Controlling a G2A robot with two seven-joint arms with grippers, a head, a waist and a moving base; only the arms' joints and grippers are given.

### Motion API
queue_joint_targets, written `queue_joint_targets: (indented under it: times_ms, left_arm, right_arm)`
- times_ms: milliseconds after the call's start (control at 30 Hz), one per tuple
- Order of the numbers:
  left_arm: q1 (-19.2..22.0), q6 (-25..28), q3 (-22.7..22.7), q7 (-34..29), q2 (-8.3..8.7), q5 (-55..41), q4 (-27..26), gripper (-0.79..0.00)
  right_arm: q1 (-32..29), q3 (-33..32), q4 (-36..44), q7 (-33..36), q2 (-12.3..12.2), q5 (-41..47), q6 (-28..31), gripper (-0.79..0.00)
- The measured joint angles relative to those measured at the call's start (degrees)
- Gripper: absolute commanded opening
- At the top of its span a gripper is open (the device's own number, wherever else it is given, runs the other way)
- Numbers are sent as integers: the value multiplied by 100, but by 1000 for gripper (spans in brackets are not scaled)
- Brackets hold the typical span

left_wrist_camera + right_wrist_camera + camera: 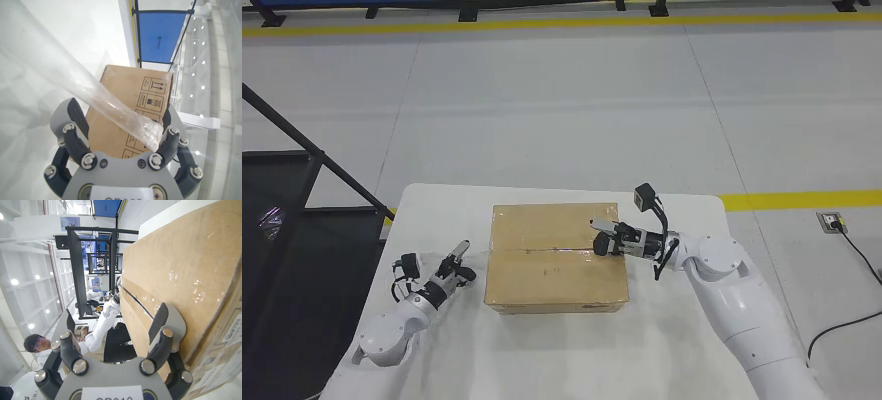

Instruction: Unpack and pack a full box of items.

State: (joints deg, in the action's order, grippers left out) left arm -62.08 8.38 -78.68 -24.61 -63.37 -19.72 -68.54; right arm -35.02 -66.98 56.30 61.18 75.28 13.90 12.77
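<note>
Right gripper [115, 313] released, one finger at box [542, 278] top near seam. Left gripper [121, 106] released beside box, tape [98, 92] crossing it. Box closed, contents hidden.

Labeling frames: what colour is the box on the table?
The box is plain brown cardboard; top view shows it best.

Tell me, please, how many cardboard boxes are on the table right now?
1. The cardboard box sits closed in the middle of the table, the left gripper beside it and the right gripper over its top. Its contents are hidden.
</note>
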Motion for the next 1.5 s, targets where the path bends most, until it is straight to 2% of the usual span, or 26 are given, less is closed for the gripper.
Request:
queue_joint_targets:
  times_ms: [367, 500, 700, 933, 1267, 1500]
  left_arm:
    - [369, 84, 32, -42, -107, -583, 361, 0]
    - [255, 375, -145, 20, -95, -651, 233, 0]
    - [-306, 722, -684, 188, -3, -528, -356, 0]
    - [-884, 830, -1153, 508, 50, -349, -1187, 0]
    - [-1499, 1005, -1451, 1029, 55, 286, -2399, 0]
    - [-1775, 887, -1573, 1149, 41, 431, -3140, 0]
  right_arm:
    - [0, 0, 0, 0, 0, 0, 0, 0]
    - [-5, 0, 6, -5, 0, -2, 0, 0]
    - [-239, -50, 341, -278, -35, -20, -42, 0]
    - [-254, -14, 406, -298, -47, 19, -63, 0]
    - [-245, 36, 348, -399, -56, 35, -27, 0]
    - [-273, 32, 338, -387, -79, 45, -15, 0]
